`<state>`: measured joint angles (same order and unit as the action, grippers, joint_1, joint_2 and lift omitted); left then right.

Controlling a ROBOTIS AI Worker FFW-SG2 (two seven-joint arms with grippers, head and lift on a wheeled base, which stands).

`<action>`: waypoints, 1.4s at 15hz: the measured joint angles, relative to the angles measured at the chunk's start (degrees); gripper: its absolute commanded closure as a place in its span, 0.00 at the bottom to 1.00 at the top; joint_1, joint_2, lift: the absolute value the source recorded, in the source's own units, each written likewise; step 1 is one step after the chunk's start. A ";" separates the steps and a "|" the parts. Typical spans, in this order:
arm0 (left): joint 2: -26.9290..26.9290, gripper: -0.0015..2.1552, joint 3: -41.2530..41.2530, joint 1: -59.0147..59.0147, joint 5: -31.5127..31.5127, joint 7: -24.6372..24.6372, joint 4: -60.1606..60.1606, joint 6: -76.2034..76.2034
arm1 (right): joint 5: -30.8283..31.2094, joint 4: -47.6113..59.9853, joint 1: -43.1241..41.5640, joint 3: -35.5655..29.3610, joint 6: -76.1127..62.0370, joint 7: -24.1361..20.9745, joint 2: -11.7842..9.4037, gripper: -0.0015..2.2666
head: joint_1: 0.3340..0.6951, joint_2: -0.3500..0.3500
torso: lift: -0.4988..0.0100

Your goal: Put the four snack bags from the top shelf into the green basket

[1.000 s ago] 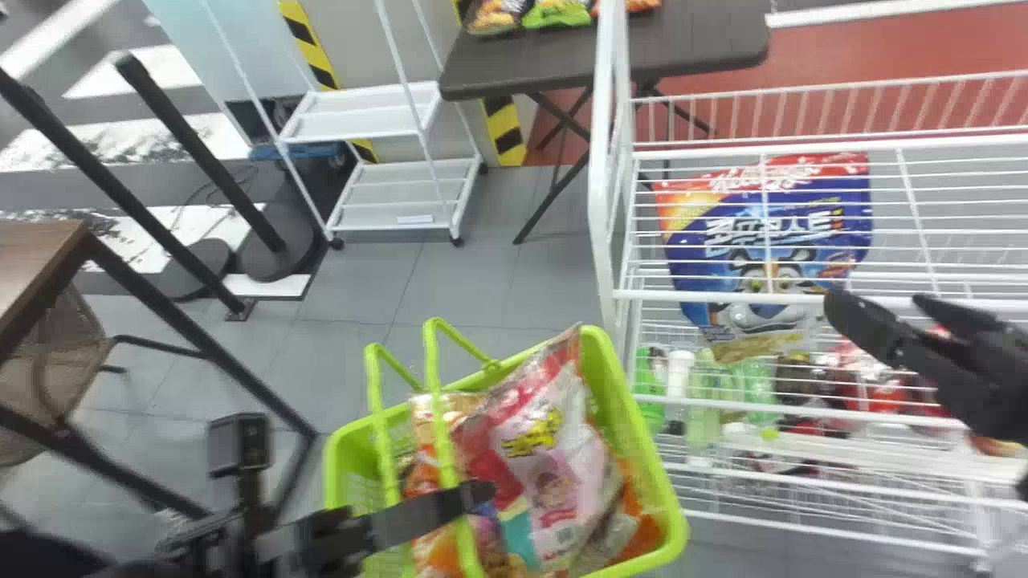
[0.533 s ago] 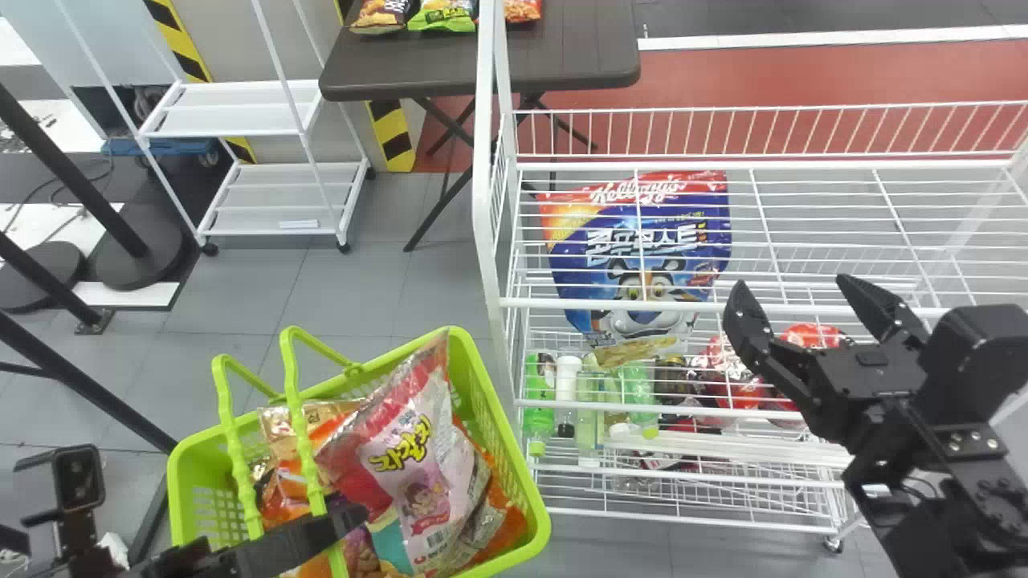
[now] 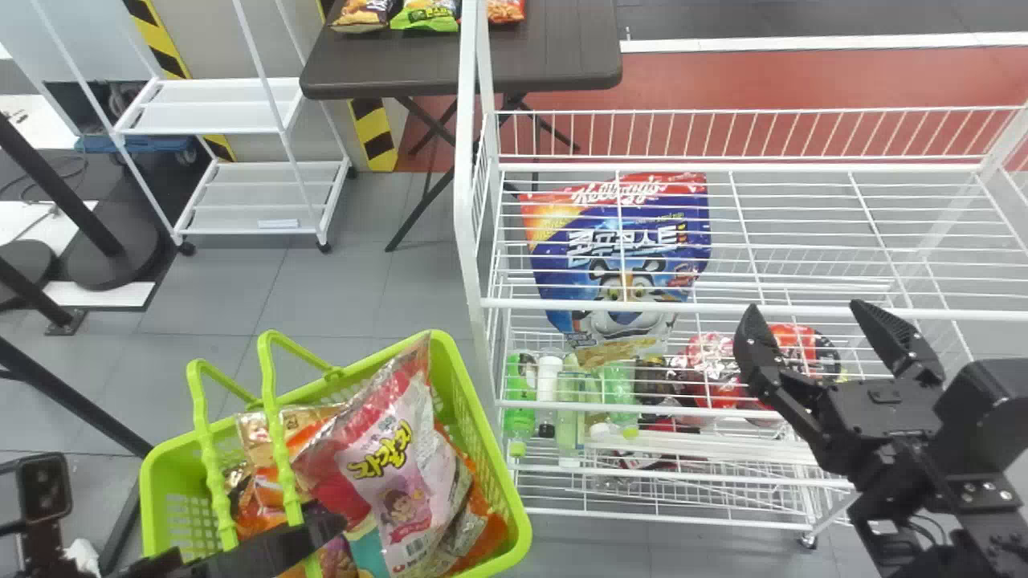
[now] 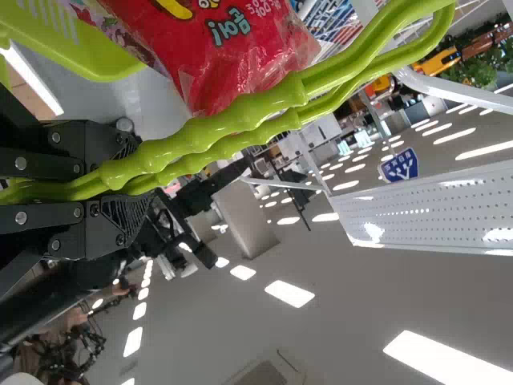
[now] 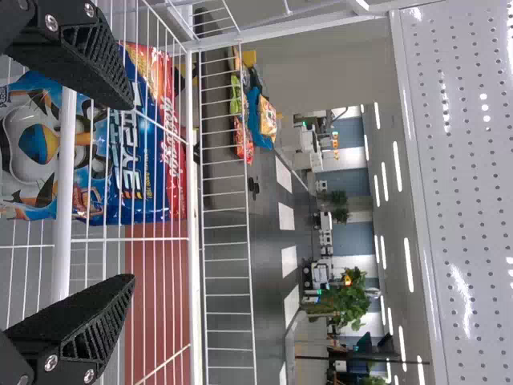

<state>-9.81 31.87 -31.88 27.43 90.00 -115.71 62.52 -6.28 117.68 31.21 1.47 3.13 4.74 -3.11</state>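
Observation:
The green basket is at the lower left of the head view, with a pink snack bag lying on other snack bags. My left gripper is at its handles; in the left wrist view my left gripper is closed around both green handles. By the rack's front rail, my right gripper stands open with nothing between its fingers. In the right wrist view my right gripper has its fingers wide apart, with a blue cereal bag beyond, seen through the wires.
The white wire rack stands right of the basket. A blue cereal bag and, lower down, bottles and red packages are behind its wires. A dark table with several snack bags and a white cart stand behind.
The basket, rack and background have shifted left in the head view. My right gripper has come further into view and stays open; the left remains at the basket's handles.

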 measured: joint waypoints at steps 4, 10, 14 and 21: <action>0.04 1.00 0.07 -0.93 0.20 0.00 -0.45 -0.03 | -0.49 0.59 1.22 -0.42 -0.68 -0.09 0.04 0.02 | 1.00 0.57 | 0.98; 0.04 1.00 0.04 -2.04 0.26 0.00 -1.85 -0.01 | -0.83 1.42 2.89 -0.84 -2.23 -0.09 0.04 0.02 | 1.00 0.55 | 0.98; -0.03 1.00 0.11 -2.70 0.26 0.00 -2.86 0.02 | -0.83 1.99 3.37 -0.91 -2.29 -0.09 0.04 0.02 | 1.00 0.55 | 0.98; 0.04 1.00 -0.04 -2.93 0.26 0.00 -3.17 0.02 | -0.92 2.79 4.06 -1.04 -1.97 -0.09 0.04 0.03 | 1.00 0.54 | 0.98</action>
<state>-9.77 31.83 -34.80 27.69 90.00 -118.88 62.54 -7.21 120.48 35.26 0.44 1.16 4.65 -3.08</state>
